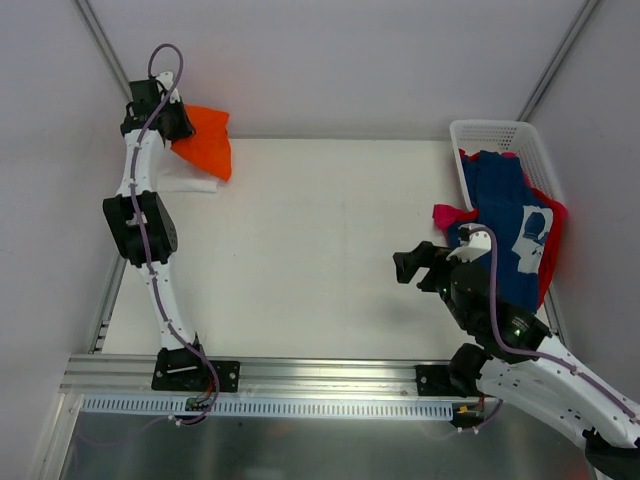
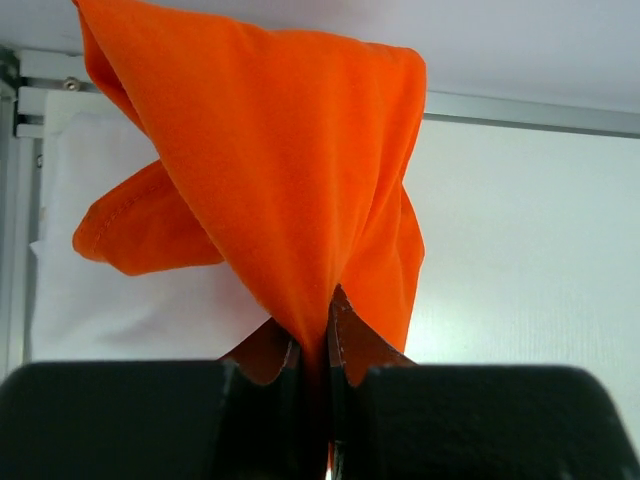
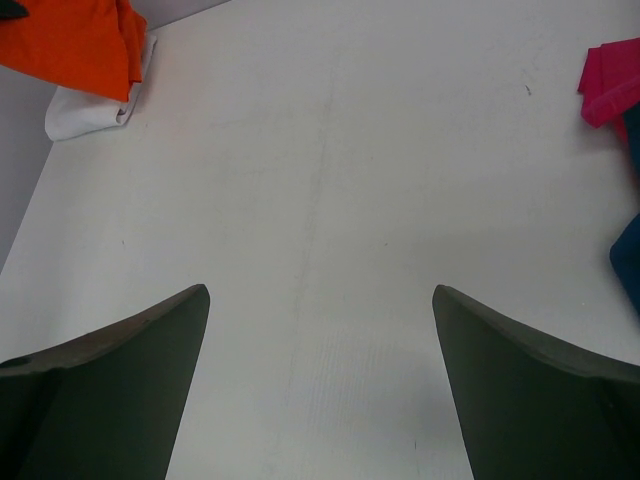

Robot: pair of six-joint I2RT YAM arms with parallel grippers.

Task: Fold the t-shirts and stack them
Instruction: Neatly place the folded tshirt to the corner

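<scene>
At the far-left corner of the table (image 1: 320, 250), the left gripper (image 2: 318, 335) is clamped on the orange t-shirt (image 2: 290, 160), which hangs over the white t-shirt (image 1: 188, 181). The right gripper (image 3: 320, 300) has its jaws wide apart and holds nothing.

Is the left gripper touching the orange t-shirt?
Touching. The left wrist view shows the left gripper shut, with the orange t-shirt pinched between its jaws.

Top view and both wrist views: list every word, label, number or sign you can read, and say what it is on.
On the navy shirt, the white print: too small and blurred to read.
No text shows on the orange shirt, white shirt, pink shirt or basket.
</scene>
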